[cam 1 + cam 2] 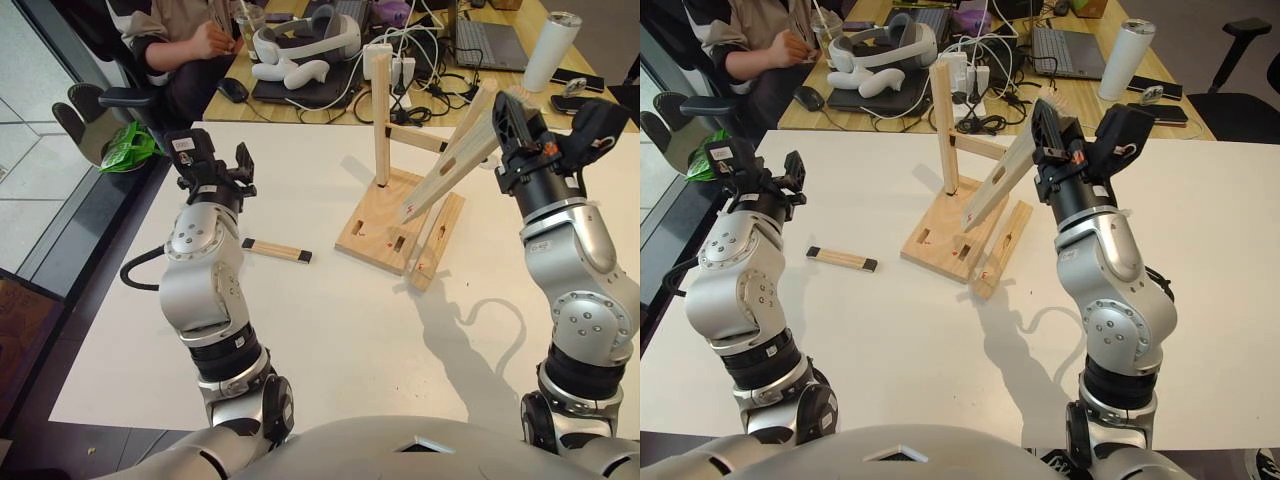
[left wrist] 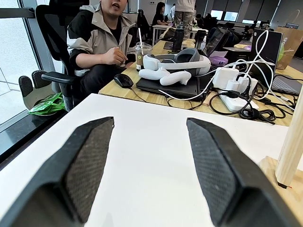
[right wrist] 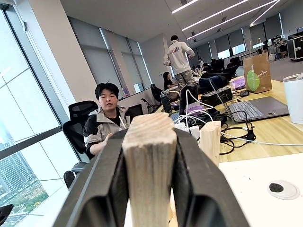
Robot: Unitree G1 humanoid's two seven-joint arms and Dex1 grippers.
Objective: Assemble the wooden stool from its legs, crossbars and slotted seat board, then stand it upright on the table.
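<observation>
the slotted seat board (image 1: 362, 238) lies flat on the white table (image 1: 300, 340), a little right of the middle; one leg (image 1: 381, 120) stands upright in a slot at the board's far corner, and a crossbar (image 1: 418, 139) juts from its side toward the robot's right, rising slightly off level; the right gripper (image 1: 503, 125) is up over the far right of the table, its two fingers clamped on the upper end of a second leg (image 1: 450, 165); that leg slants down and to the left, its lower end over the board near the rectangular slots, though whether it touches the wood cannot be told; in the right wrist view the pale end grain of this leg sits squeezed between the dark fingers (image 3: 102, 179); a third leg (image 1: 438, 240) lies flat on the table right against the board's right edge, running toward the robot; a short loose crossbar (image 1: 277, 251) with dark ends lies flat on the table between the left arm and the board, apart from both; the left gripper (image 2: 151, 170) hangs above the left side of the table with its textured pads (image 2: 87, 175) wide apart and nothing between them; beyond the table's far edge is a wooden desk (image 1: 225, 100) with a white headset (image 1: 305, 40), cables and a white tumbler (image 1: 551, 50).
</observation>
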